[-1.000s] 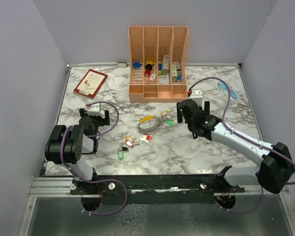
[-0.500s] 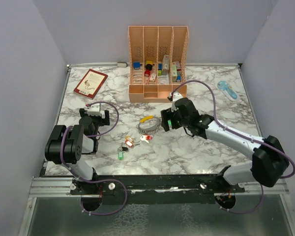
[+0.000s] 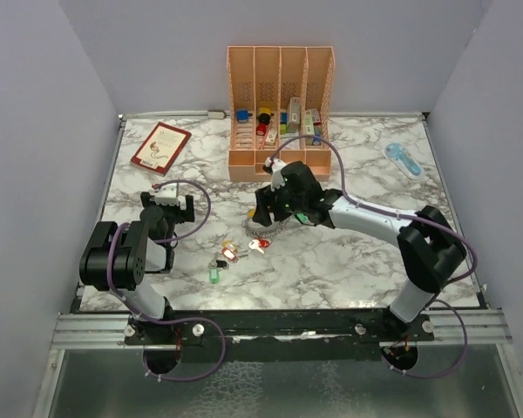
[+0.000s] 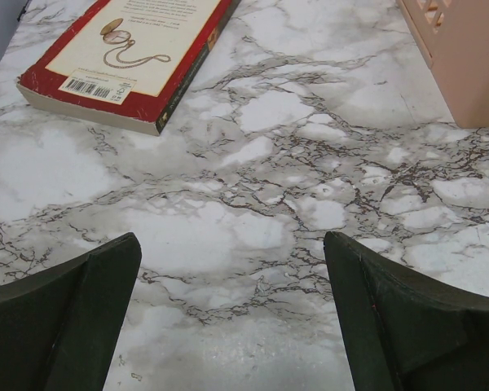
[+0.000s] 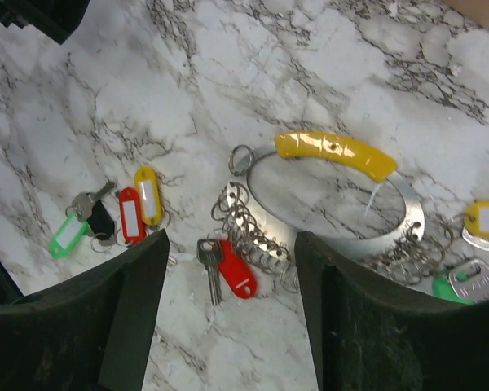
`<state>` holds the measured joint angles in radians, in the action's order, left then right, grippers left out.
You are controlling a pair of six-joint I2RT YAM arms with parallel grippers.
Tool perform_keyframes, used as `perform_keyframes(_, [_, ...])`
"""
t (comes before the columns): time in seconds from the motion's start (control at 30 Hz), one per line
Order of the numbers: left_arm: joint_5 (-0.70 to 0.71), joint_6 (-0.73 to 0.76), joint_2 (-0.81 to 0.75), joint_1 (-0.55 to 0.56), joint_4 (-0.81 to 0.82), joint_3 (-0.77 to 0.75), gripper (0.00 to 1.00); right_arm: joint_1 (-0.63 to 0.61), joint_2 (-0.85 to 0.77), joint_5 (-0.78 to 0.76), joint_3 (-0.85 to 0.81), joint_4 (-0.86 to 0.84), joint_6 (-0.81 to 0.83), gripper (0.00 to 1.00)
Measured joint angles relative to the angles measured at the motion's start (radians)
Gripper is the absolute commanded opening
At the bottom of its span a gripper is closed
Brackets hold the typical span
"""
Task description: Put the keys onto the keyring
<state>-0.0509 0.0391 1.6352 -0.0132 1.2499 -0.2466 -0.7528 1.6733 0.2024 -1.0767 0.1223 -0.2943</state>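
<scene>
- The keyring (image 5: 334, 153) is lying flat near the middle of the marble table (image 3: 349, 261), at 6 o'clock from the peach organizer (image 3: 279, 167).
- The right gripper (image 5: 230, 240) is hovering directly over it, its fingers partly spread and gripping nothing.
- A red-tagged key (image 5: 228, 277) is lying loose at 7 o'clock from the ring.
- A bunch of keys (image 5: 122, 216) with green, red and yellow tags is sitting at 8 o'clock, apart from the ring.
- A yellow tag (image 5: 485, 220) and a green key (image 5: 464, 281) are resting at 2 to 3 o'clock by the ring's small loops; I cannot tell whether they are hooked on.
- The left gripper (image 4: 232, 240) is waiting wide open and empty over bare marble, at 9 o'clock from the ring.
- Most of the threading is looking undone, and no key is being held.
</scene>
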Motion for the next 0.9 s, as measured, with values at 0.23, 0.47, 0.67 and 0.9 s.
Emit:
perform_keyframes(0.23, [0.0,0.0,0.0,0.0,0.0,0.0,0.98,-0.001,0.148,0.078,-0.107,-0.047,0.001,0.39])
perform_keyframes(0.47, [0.0,0.0,0.0,0.0,0.0,0.0,0.98,-0.002,0.233,0.137,-0.16,-0.065,-0.001,0.36])
perform_keyframes(0.67, [0.0,0.0,0.0,0.0,0.0,0.0,0.98,-0.007,0.289,0.169,-0.187,-0.079,-0.001,0.39])
perform_keyframes(0.9, [0.0,0.0,0.0,0.0,0.0,0.0,0.98,-0.007,0.344,0.177,-0.2,-0.084,0.0,0.39])
